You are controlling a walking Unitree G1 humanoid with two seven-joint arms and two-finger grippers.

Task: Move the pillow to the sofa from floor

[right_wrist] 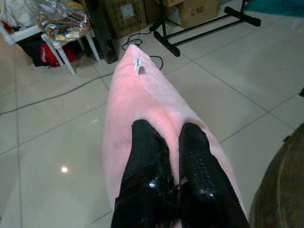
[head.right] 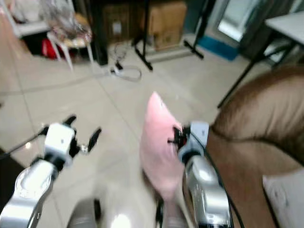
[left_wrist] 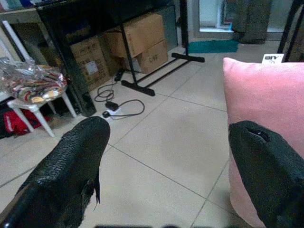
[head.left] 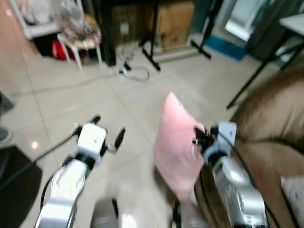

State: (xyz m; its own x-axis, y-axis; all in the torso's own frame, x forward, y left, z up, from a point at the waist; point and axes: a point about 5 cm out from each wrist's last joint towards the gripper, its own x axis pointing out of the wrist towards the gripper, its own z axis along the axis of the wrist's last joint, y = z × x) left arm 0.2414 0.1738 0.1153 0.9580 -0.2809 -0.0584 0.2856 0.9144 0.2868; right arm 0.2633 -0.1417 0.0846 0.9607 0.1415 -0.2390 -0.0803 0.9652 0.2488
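Observation:
A pink pillow [head.left: 175,142] hangs upright above the tiled floor, pinched along its edge by my right gripper [right_wrist: 167,135], whose two black fingers [right_wrist: 145,147] are shut on the fabric. The pillow [head.right: 159,137] is just left of the brown sofa [head.left: 273,128], close to its armrest. My left gripper [head.left: 108,130] is raised over the floor to the pillow's left, open, with nothing between its fingers [left_wrist: 71,166]. In the left wrist view the pillow [left_wrist: 263,99] stands beside one fingertip.
A black stand with floor legs [head.left: 156,52], cardboard boxes [head.left: 173,21] and a cable [head.left: 135,72] lie ahead. A white stool [head.left: 78,40] with a wrapped bundle stands at the far left. A folding table's legs [head.left: 261,71] rise near the sofa. A light cushion [head.right: 285,192] rests on the sofa seat.

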